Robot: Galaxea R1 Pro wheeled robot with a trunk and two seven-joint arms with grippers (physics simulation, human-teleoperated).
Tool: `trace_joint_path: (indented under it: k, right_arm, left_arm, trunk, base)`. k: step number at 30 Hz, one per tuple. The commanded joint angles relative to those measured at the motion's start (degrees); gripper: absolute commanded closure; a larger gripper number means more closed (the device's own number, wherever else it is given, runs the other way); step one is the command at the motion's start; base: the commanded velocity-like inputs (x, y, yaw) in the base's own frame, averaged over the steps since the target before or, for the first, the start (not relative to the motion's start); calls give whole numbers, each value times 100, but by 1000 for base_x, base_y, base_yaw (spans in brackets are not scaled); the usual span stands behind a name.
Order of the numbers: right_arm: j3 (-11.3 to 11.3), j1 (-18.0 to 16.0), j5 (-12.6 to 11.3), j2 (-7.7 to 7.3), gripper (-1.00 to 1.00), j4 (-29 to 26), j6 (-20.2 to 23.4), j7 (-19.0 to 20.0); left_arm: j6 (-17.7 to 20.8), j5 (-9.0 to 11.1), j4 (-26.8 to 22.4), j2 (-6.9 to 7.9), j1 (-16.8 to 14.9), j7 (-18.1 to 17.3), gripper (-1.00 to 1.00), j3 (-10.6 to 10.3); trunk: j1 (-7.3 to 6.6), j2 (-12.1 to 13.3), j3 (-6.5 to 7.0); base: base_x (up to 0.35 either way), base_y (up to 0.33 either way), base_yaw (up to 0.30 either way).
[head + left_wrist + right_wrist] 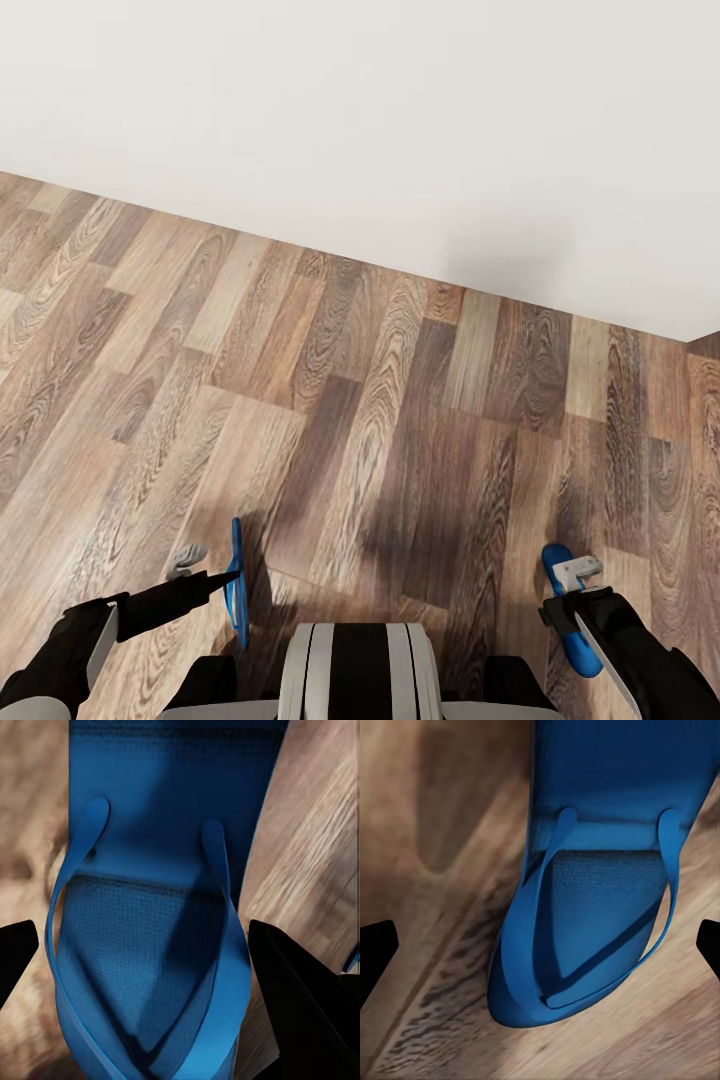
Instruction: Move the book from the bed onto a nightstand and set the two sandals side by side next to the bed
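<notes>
Two blue sandals showing, one per gripper. Left sandal [238, 585] hanging edge-on at seven o'clock in the head view, left gripper [215, 578] clamping it, heel cut off in the left wrist view [150, 945]. Right sandal [572, 610] at five o'clock, partly hidden behind the right gripper [575, 585] open over it; dark fingertips [376, 949] flanking the sandal [592, 937]. Wood floor [380, 420] and white wall [400, 130] lying beyond.

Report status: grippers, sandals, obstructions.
Left gripper shut on left sandal, held on edge. Right gripper open over right sandal. Ahead: floor, white wall.
</notes>
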Motion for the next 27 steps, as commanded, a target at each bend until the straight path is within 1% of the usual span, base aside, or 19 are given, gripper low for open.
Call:
trace_joint_path:
  k: [1,2,4,7,10,13,16,19,25,27]
  right_arm:
    - [15,-2,29,-6,-100,-7,30,13]
    - [14,-2,29,-6,-100,-8,31,13]
    - [13,-2,29,-6,-100,-7,31,12]
    - [12,-2,29,-6,-100,-7,31,13]
    - [12,-2,29,-6,-100,-6,31,12]
    - [12,-2,29,-6,-100,-6,31,11]
    - [12,-2,29,-6,-100,-6,31,10]
    - [16,-2,29,-6,-100,-6,31,9]
    - [12,-2,29,-6,-100,-8,31,13]
    - [12,-2,29,-6,-100,-7,31,13]
  left_arm:
    - [17,-57,-38,-69,0,-113,100,30]
    - [31,-62,-131,-69,0,-386,100,26]
    - [43,-72,-196,-58,0,-746,100,25]
    - [123,-78,-225,-37,0,-1099,100,23]
    - [316,-87,-235,-24,0,-1547,100,22]
    - [365,-89,-235,-7,0,-1754,100,22]
    - [383,-83,-233,59,0,-1946,100,20]
    - [392,-94,-232,85,0,-2198,100,18]
    - [400,-94,-249,53,0,-2239,100,13]
    - [407,-89,-257,19,-6,-2235,100,13]
  trunk:
    - [1,-1,-3]
    - [1,-1,-3]
    - [1,-1,-3]
    - [1,-1,-3]
    - [1,-1,-3]
    - [1,-1,-3]
    - [1,-1,-3]
    - [1,-1,-3]
    - [1,-1,-3]
    - [1,-1,-3]
  base:
    - [0,0,0]
    - [0,0,0]
    - [0,0,0]
    - [0,0,0]
    - [0,0,0]
    - [0,0,0]
    - [0,0,0]
    - [0,0,0]
    - [0,0,0]
    - [0,0,0]
